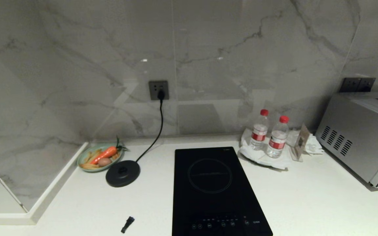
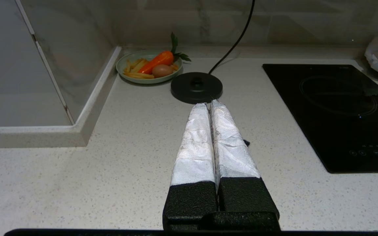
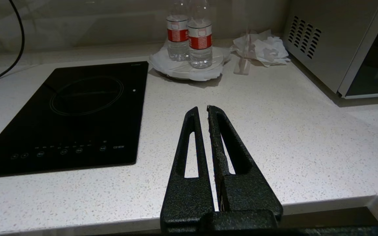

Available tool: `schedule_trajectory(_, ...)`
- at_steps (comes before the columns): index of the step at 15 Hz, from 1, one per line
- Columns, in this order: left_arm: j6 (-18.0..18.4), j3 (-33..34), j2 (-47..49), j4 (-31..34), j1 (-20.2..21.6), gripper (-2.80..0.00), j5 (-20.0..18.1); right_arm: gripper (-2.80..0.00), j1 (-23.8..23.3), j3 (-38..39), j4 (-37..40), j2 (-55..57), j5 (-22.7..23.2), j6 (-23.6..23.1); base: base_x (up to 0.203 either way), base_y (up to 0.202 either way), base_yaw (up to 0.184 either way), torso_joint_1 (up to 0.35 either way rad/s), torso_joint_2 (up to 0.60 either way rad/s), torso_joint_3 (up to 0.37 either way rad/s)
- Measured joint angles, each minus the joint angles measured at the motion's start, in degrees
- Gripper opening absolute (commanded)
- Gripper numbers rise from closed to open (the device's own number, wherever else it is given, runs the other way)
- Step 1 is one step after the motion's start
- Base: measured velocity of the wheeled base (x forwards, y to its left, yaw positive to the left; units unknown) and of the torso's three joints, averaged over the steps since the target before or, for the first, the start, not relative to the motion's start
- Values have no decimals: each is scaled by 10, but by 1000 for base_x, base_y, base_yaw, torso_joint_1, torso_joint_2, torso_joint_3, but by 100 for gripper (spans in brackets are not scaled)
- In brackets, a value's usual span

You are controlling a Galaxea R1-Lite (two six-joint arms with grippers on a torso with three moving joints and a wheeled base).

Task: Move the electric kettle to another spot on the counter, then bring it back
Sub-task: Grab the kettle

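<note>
the glossy black jug kettle shows in none of the three views, so its place relative to either claw cannot be told. the white, finely speckled stone counter (image 1: 307,196) lies beneath both claws.

the left gripper (image 2: 208,105), its fingers wrapped in crinkled silver foil, is pressed closed with nothing between them and hangs above the counter without touching it. straight ahead of its tips, near but apart, sits the flat round black corded base disc (image 2: 196,87), bare on top, its black cord running up the marble wall to a grey socket (image 1: 158,89). beyond the disc and a little to the left side is a pale green plate (image 2: 123,65) with an orange carrot, an egg and fries.

the right gripper (image 3: 201,109), bare black with slotted fingers, is also closed and empty above the counter. the black glass induction hob (image 3: 71,111) lies to its left side, two clear water bottles with red caps (image 1: 270,132) ahead, a silver oven (image 3: 336,42) to its right side.
</note>
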Motion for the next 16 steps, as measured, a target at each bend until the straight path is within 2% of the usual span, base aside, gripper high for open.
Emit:
schedule_trajectory(9,0,0,0,0,0,-280,0,-280,0,0,0,0,0,0,0,0,0,99,-220,-122)
schedule_trajectory(16,0,0,0,0,0,-280,0,-280,0,0,0,0,1,-1,0,0,0,0,3,4)
